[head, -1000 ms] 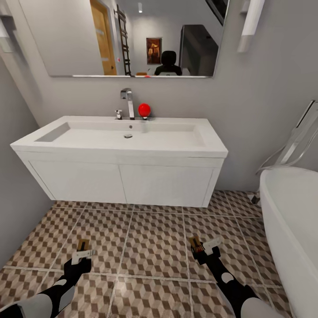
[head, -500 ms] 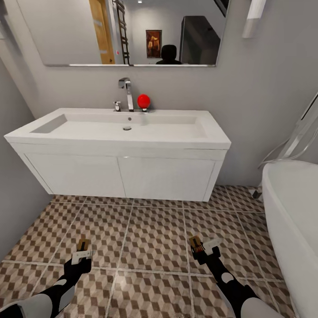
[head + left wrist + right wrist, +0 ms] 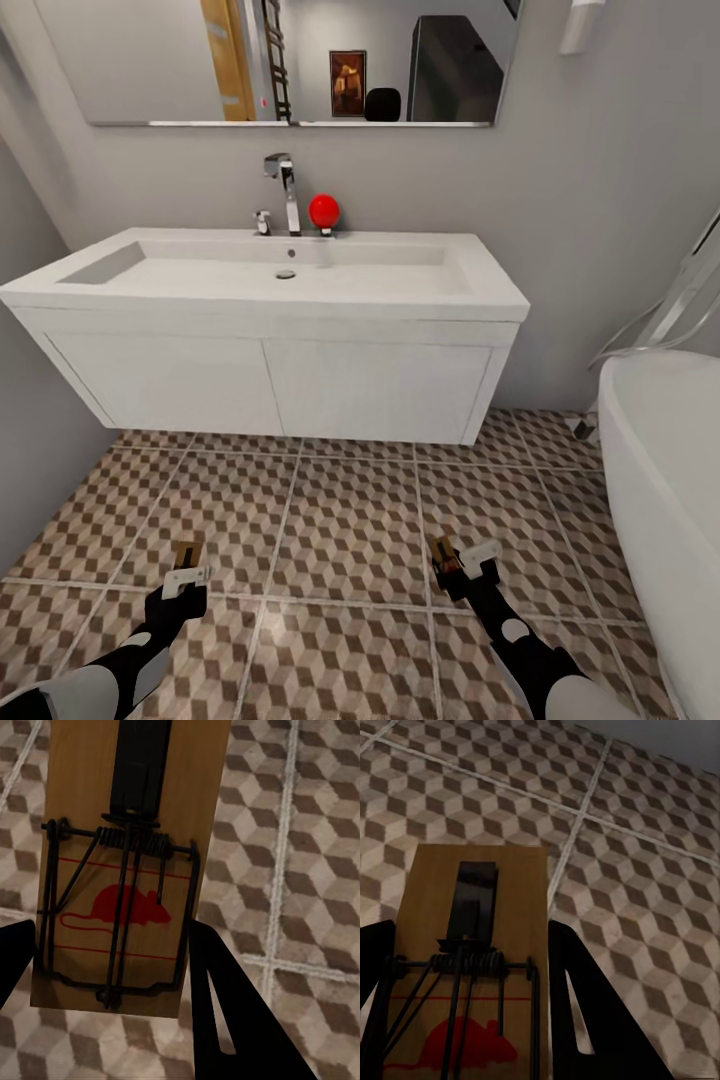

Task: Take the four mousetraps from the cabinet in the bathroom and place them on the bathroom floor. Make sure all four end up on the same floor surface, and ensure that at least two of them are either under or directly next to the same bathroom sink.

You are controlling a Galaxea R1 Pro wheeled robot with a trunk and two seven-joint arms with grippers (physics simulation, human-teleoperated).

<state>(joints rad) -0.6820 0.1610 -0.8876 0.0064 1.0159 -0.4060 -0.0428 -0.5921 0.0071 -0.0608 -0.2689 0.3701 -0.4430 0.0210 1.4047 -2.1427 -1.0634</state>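
Observation:
Each of my grippers holds a mousetrap above the cube-patterned bathroom floor (image 3: 350,520). My left gripper (image 3: 182,582) is shut on a small wooden mousetrap (image 3: 186,553); the left wrist view shows that mousetrap (image 3: 127,862) close up, with wire spring and a red mouse print. At the lower right, my right gripper (image 3: 462,570) is shut on another mousetrap (image 3: 444,556), and the right wrist view shows this mousetrap (image 3: 469,967) between the dark fingers. The white box-shaped bathroom sink (image 3: 270,330) with a chrome faucet (image 3: 285,190) hangs on the wall straight ahead.
A red ball (image 3: 323,211) sits on the sink's back rim. The white bathtub (image 3: 665,480) stands at the right, with hoses beside it. A grey wall (image 3: 30,430) closes the left side. A mirror (image 3: 290,60) hangs above the sink.
The whole view has shifted: the sink now sits higher and looks larger in the picture, so the camera has moved. Both grippers keep their mousetraps in the same places.

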